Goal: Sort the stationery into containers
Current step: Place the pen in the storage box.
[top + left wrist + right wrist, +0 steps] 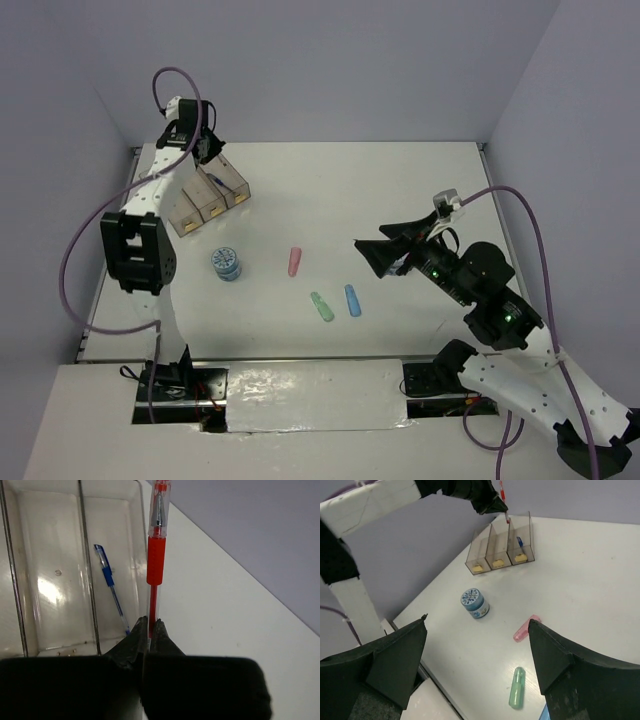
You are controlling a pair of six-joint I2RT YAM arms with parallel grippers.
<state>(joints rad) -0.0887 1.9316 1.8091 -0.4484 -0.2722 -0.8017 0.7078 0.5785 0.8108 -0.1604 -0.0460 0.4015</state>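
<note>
Your left gripper (149, 626) is clamped on the red pen (155, 560) above the bins (50, 580) at ten o'clock (a blue pen (106, 570) lies inside); your right gripper (477, 630) stands apart at three.

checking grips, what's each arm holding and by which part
The left gripper pinches the thin red plastic pen by its barrel behind the red grip sleeve. The right gripper, jaws open, holds nothing.
</note>
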